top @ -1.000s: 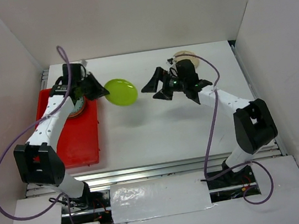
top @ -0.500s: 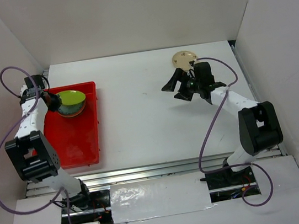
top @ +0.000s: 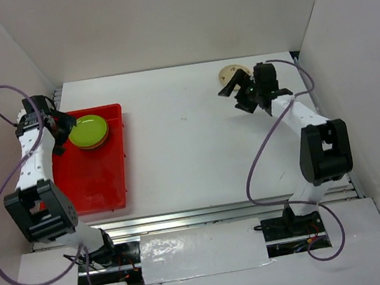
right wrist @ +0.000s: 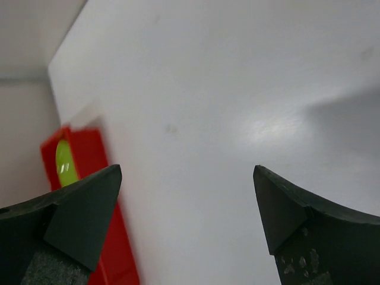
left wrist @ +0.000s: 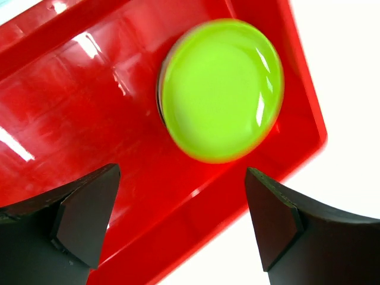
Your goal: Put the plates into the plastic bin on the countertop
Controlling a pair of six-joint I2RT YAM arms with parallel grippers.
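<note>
From above, I see the left claw (top: 61, 129) spread wide and holding nothing, up by the far-left corner of the bench (top: 177, 151). Just beside it, the green plate (top: 88, 130) lies flat in the far end of the red bin (top: 100, 180), which runs along the left edge. There's a darker rim under the green plate, so it sits on at least one more. The right claw (top: 235, 93) is wide too and empty, just in front of a cream plate (top: 230, 74) at the far edge, right of the middle.

On the left wrist camera, the claw (left wrist: 178, 219) has its two fingers (left wrist: 83, 214) well apart, with the green plate (left wrist: 219, 98) beyond them, inside the bin (left wrist: 89, 119) near its wall.

On the right wrist camera, the claw (right wrist: 187, 219) gapes over bare bench (right wrist: 225, 107). The bin (right wrist: 104, 178) and a sliver of green plate (right wrist: 64, 163) show far off to the left.
</note>
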